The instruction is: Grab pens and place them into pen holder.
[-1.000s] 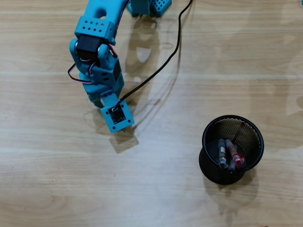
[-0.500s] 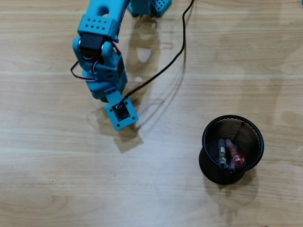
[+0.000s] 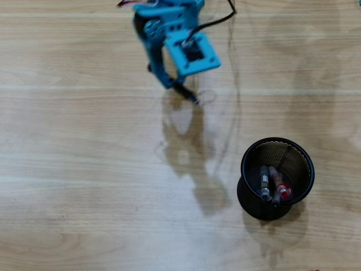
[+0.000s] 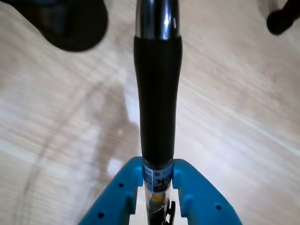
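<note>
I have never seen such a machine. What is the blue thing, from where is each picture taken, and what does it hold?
The blue thing is a small robot arm on a wooden table. One picture comes from a camera looking straight down; the other from a camera on the arm's wrist. In the wrist view the gripper is shut on a black pen with a silver band. From above, a black mesh pen holder stands at the lower right, with a red pen and clear ones inside.

Bright blue tool (image 4: 157,180), black pen with silver band (image 4: 157,93), black wire-mesh pen holder (image 3: 275,151), pale wood-grain table (image 3: 84,186), red translucent pen (image 3: 277,179)
</note>
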